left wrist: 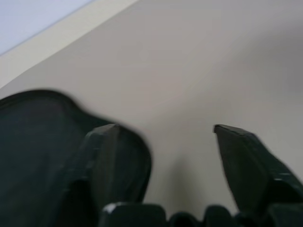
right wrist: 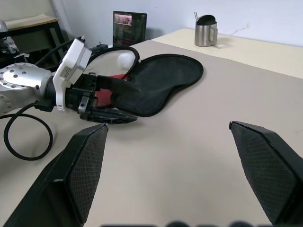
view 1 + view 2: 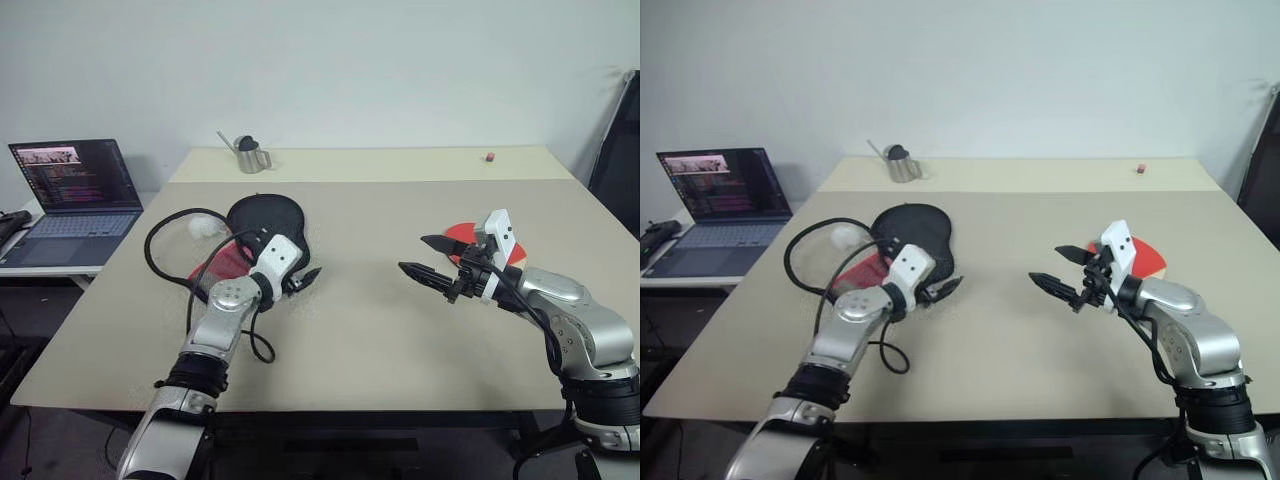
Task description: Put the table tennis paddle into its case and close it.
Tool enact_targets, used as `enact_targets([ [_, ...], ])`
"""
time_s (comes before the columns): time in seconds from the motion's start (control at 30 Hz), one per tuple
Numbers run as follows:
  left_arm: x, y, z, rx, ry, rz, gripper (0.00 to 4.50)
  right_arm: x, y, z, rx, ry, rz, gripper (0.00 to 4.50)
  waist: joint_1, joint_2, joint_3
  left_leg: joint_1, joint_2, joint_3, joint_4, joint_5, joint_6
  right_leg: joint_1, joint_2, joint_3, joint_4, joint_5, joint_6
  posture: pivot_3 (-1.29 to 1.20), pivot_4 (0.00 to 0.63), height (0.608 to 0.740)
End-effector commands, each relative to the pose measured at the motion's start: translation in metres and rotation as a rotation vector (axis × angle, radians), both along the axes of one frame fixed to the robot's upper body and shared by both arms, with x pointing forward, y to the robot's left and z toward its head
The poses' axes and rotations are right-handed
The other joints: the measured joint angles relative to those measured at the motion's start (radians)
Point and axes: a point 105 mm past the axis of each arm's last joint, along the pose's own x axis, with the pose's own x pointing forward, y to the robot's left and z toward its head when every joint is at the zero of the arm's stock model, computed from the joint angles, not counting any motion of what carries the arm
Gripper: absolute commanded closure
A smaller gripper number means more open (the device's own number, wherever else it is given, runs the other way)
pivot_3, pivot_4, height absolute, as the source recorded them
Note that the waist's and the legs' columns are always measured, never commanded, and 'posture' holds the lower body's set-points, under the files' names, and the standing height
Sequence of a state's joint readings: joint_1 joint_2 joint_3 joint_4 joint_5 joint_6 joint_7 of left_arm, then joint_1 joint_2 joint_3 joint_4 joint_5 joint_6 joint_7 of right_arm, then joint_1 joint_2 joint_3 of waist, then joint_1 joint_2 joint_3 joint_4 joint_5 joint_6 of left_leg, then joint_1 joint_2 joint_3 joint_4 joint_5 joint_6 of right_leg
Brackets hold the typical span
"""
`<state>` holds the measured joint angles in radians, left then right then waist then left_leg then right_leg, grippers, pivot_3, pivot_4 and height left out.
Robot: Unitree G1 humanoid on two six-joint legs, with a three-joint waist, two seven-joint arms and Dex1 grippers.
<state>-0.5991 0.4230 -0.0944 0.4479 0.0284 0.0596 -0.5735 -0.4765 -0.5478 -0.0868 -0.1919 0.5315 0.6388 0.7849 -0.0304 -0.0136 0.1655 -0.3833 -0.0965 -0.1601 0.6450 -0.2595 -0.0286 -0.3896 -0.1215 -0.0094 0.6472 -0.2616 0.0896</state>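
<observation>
Both grippers are up front for me, so I'll start there. My left gripper [image 3: 305, 279] hangs low over the tabletop [image 3: 380, 330], right at the near edge of the case [image 3: 268, 222]; in its wrist view the two black fingers [image 1: 113, 161] stand apart with bare tabletop between them, so it's released and holding nothing. My right gripper [image 3: 432, 258] hovers a little higher on the other side, fingers spread wide, also empty.

Moving outward: the case lies flat toward my left, black side up, with some red showing at its near-left edge behind my arm and a white pom-pom [image 3: 203, 228] just beside it. I can't tell from here how far the zip is open. A black cable [image 3: 170, 250] loops around that side. The table tennis paddle [image 3: 470, 240] sits on the tabletop just behind my right gripper, red face up, mostly hidden by the wrist, well apart from the case.

Farther back there's a metal jug [image 3: 250, 155] and a small red object [image 3: 489, 156]; a laptop [image 3: 70, 200] sits on a side desk to my left.

My read: we're at the very start, nothing packed yet. Next I'd want the right gripper to swing back and take the paddle, preferably by its handle, while the left holds the case mouth open.
</observation>
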Motion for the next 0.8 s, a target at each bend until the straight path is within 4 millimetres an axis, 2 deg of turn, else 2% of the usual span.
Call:
enact_targets([
  [0.03, -0.001, 0.013, 0.007, 0.034, -0.051, 0.045, 0.01, -0.005, 0.002, 0.01, 0.004, -0.043, 0.021, 0.0, 0.001, 0.0, 0.0, 0.0, 0.0, 0.0, 0.0, 0.0, 0.0, 0.0, 0.0, 0.0, 0.0, 0.0, 0.0, 0.0, 0.15, 0.74],
  [0.23, -0.004, 0.031, -0.003, 0.057, -0.031, 0.108, 0.01, -0.004, 0.004, 0.009, 0.004, -0.038, 0.029, 0.0, 0.002, 0.0, 0.0, 0.0, 0.0, 0.0, 0.0, 0.0, 0.0, 0.0, 0.0, 0.0, 0.0, 0.0, 0.0, 0.0, 0.15, 0.74],
  [0.5, 0.009, 0.046, 0.0, 0.177, -0.08, 0.163, 0.01, -0.003, 0.005, 0.009, 0.005, -0.037, 0.029, 0.0, 0.0, 0.0, 0.0, 0.0, 0.0, 0.0, 0.0, 0.0, 0.0, 0.0, 0.0, 0.0, 0.001, 0.0, 0.0, 0.0, 0.15, 0.74],
  [0.67, 0.015, 0.053, -0.003, 0.235, -0.091, 0.183, 0.01, -0.004, 0.004, 0.008, 0.006, -0.034, 0.022, 0.0, 0.001, 0.0, 0.0, 0.0, 0.0, 0.0, 0.0, 0.0, 0.0, 0.0, 0.0, 0.0, 0.001, 0.0, 0.0, 0.0, 0.15, 0.74],
  [0.8, 0.019, 0.051, -0.005, 0.253, -0.093, 0.18, 0.01, -0.004, 0.003, 0.007, 0.007, -0.032, 0.019, 0.0, 0.001, 0.0, 0.0, 0.001, 0.0, 0.0, 0.0, 0.0, 0.0, 0.0, 0.0, 0.0, 0.002, 0.0, 0.0, 0.0, 0.15, 0.74],
])
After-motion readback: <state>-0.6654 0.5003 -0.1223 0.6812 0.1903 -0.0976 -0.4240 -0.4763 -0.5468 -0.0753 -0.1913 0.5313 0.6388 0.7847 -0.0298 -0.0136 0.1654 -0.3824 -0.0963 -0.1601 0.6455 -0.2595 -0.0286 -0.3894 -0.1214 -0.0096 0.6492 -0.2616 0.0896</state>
